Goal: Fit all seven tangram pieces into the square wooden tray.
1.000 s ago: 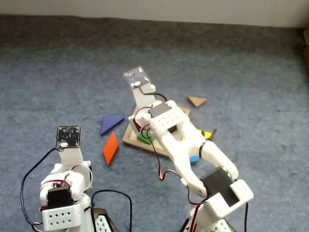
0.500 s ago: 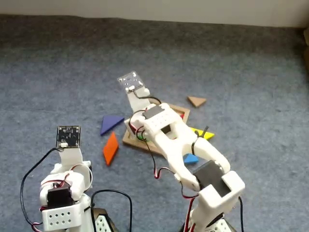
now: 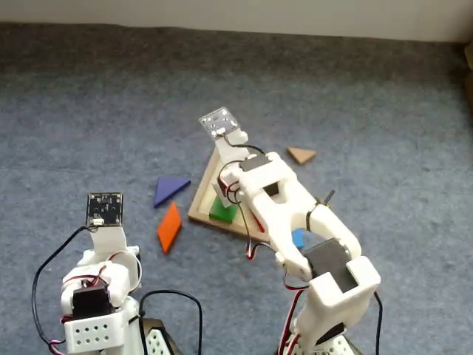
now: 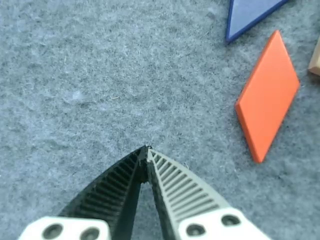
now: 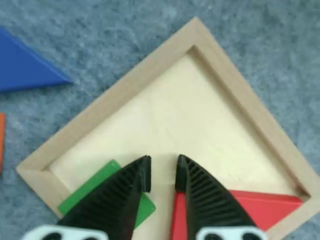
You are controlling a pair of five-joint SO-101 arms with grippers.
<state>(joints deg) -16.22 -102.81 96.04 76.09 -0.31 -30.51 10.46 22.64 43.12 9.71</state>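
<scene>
The square wooden tray [image 5: 125,85] lies on the carpet with a green piece [image 5: 85,197] and a red piece [image 5: 265,207] inside it. My right gripper [image 5: 161,172] hovers just above the tray floor between those two pieces, open by a narrow gap and empty. From above, the right arm covers much of the tray [image 3: 198,211]; the green piece [image 3: 222,211] shows beside it. A dark blue triangle [image 3: 171,188] and an orange parallelogram [image 3: 169,225] lie left of the tray. My left gripper [image 4: 146,152] is shut over bare carpet, near the orange parallelogram [image 4: 267,97].
A tan triangle [image 3: 301,154] lies on the carpet beyond the tray to the right, and a light blue piece [image 3: 297,237] peeks out beside the right arm. The left arm [image 3: 100,285] stands folded at the near left. Grey carpet stretches all around.
The right arm swung left over the tray and then back to the right, now hiding the yellow piece and uncovering more of the green one. The left arm has not moved.
</scene>
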